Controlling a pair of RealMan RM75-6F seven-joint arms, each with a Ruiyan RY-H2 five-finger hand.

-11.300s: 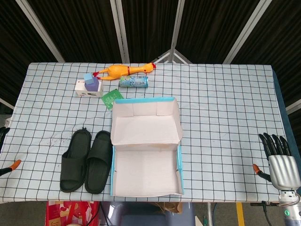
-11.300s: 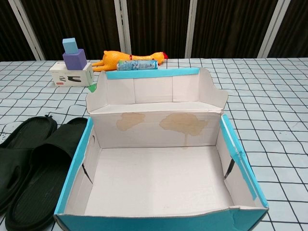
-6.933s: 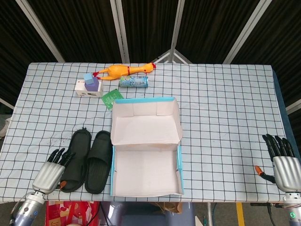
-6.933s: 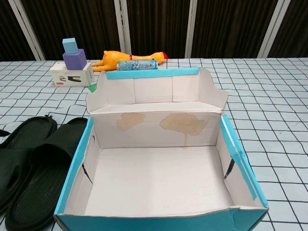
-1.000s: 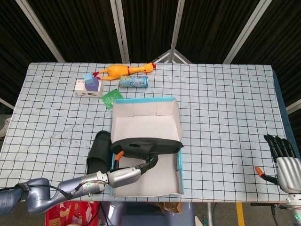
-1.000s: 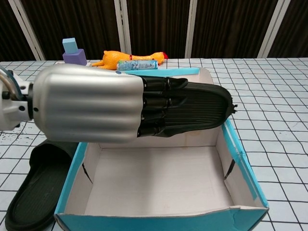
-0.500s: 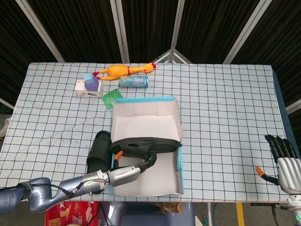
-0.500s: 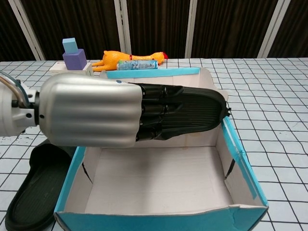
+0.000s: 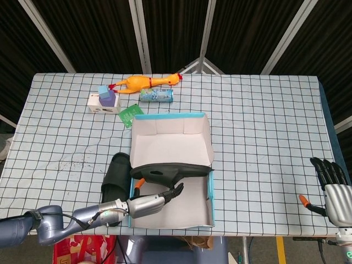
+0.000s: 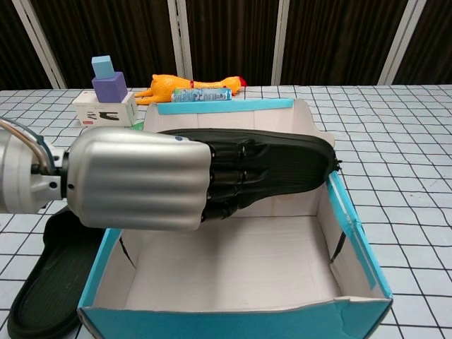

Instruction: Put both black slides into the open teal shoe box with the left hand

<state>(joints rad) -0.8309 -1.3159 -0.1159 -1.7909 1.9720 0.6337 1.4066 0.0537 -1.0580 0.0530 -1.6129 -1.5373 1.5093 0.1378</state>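
A checked counter (image 9: 258,121) seen from above and from chest height. At far left, near the front edge, one black slide (image 9: 114,177) lies flat on the cloth, just beside the left wall of the open teal shoe box (image 9: 210,193); it waits its turn, not yet picked up. Next to it, the left robot hand (image 9: 148,203) reaches in from the front left corner, fingers (image 10: 229,180) wrapped around the other black slide (image 9: 171,171) and gripping it. That slide hangs crosswise over the box, spanning nearly wall to wall, footbed facing the chest camera, probably so it can be lowered inside. It does not look set down yet.

Behind the box sit a small white box with blue and purple blocks (image 9: 106,97), a rubber chicken (image 9: 146,82) and a small can (image 9: 156,95), all well apart from the work. At far right, the right robot hand (image 9: 333,190) rests idle near the counter's corner, fingers spread, holding nothing, as the task leaves it out.

The overhead view shows both slides and both hands. The chest view shows the grip up close and the bare cardboard floor of the box, but hides the right hand.
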